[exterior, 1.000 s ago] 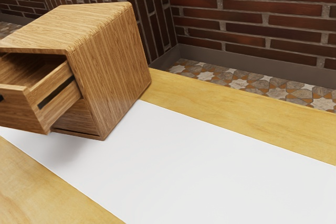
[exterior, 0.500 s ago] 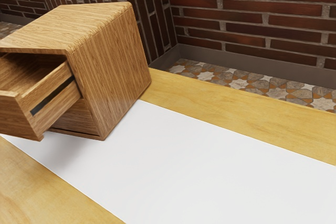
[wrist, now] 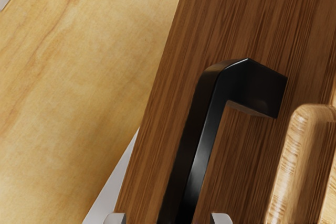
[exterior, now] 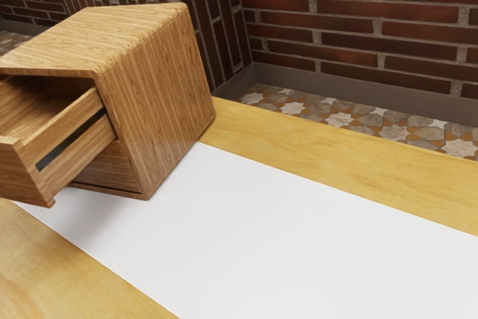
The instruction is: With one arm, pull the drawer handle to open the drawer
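While the cabinet point(exterior: 149, 80) sits at the far left of the table point(exterior: 336, 162), its drawer point(exterior: 52, 147) juts part way out, with its front corner meeting the exterior view's left edge. Our gripper point(wrist: 168, 219) is at the black handle point(wrist: 210, 129); we cannot tell its grip. Broad white tabletop stretches right of the cabinet.

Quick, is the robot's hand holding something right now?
Gripper: at the black drawer handle, but whether it is open or shut cannot be told.
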### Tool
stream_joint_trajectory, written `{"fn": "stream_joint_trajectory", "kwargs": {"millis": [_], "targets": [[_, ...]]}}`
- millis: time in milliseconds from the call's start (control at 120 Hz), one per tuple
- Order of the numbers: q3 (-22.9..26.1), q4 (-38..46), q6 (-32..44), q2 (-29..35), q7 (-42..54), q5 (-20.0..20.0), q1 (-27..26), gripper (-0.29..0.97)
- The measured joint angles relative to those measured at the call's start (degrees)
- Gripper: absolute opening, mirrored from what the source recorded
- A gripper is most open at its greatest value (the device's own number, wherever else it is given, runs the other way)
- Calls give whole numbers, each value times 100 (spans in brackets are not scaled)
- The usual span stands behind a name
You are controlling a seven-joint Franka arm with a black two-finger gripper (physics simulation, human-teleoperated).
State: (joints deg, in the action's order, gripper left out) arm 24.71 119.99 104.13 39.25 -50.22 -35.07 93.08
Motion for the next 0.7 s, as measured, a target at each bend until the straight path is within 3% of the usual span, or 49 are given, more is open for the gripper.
{"fn": "stream_joint_trajectory", "kwargs": {"millis": [700], "targets": [[9,-18,-109,81,23,-5,0,16]]}}
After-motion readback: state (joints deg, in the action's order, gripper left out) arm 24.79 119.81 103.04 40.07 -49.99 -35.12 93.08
